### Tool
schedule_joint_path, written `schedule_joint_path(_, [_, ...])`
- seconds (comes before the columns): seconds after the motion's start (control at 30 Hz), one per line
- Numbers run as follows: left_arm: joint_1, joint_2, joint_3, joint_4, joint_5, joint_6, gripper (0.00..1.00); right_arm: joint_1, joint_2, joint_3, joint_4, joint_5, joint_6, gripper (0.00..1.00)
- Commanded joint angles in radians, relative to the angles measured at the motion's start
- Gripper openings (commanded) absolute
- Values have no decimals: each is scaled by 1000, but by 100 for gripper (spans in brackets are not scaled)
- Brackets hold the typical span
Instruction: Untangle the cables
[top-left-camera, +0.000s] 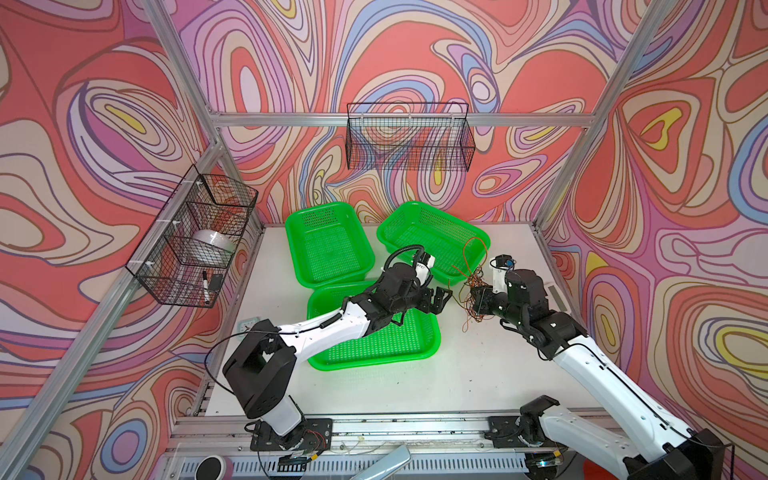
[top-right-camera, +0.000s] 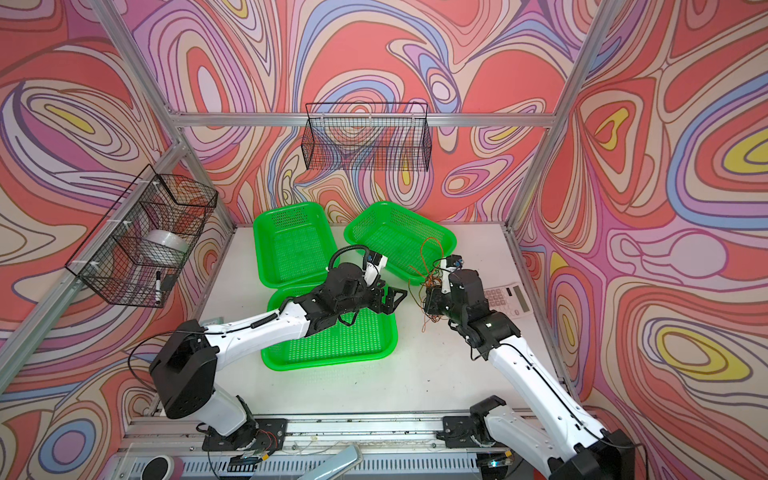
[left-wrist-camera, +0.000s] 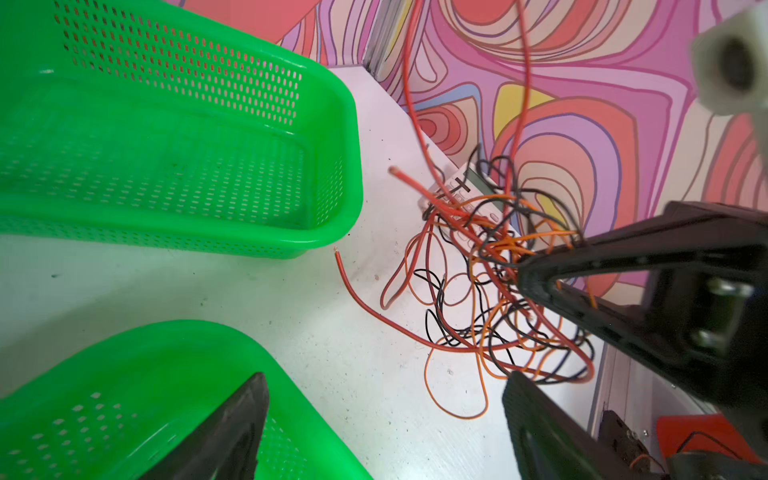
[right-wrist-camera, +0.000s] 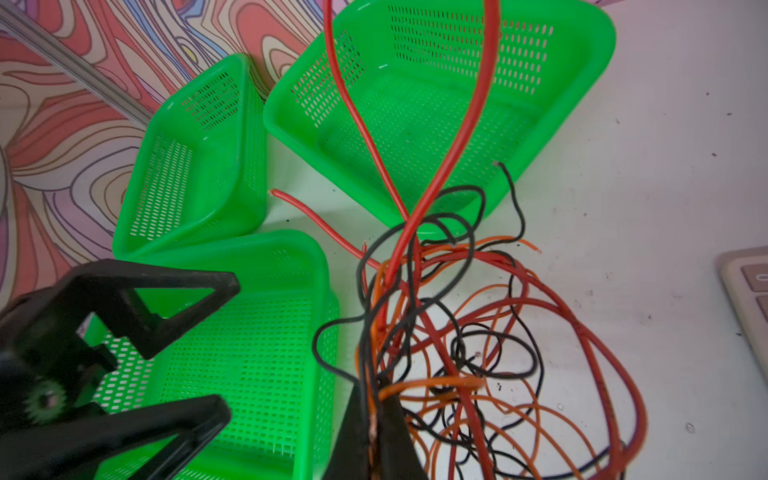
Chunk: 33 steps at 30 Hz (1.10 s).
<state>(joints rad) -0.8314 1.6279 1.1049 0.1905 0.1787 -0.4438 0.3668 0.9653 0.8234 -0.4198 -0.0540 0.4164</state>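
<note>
Orange, red and black cables hanging tangled onto the table, my right gripper pinching the bunch, my left gripper hovering spread just beside, near a green basket

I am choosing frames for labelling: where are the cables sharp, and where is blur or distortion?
Left wrist view: cables sharp, white part near the lens blurred. Right wrist view: also sharp, upright red loop softer. Both top views: cables tiny, frame posts splay outward.

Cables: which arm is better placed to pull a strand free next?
Left, probably. Right arm: jaws shut on the cables, anchoring the tangle. Left arm: jaws open, empty, facing it.
</note>
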Motion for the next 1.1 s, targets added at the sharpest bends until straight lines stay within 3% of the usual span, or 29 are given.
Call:
schedule_joint_path(0.0, [-1, 40, 34, 57, -8, -136, 90, -2, -42, 21, 76, -25, -16, 0])
schedule_joint_path(0.23, [-1, 95, 45, 128, -26, -209, 88, -2, -88, 19, 134, -76, -25, 0])
schedule_joint_path(0.4, [0, 146, 86, 134, -31, -243, 83, -2, -97, 20, 156, -112, -42, 0])
schedule_joint_path(0.5, [3, 152, 48, 225, -70, -274, 77, -2, -112, 13, 177, -127, -39, 0])
schedule_joint_path(0.83, [6, 201, 56, 345, -50, -295, 53, -3, -116, 13, 191, -109, -43, 0])
schedule_joint_path(1.07, [12, 211, 58, 400, -30, -263, 19, -2, -114, -8, 225, -107, -21, 0])
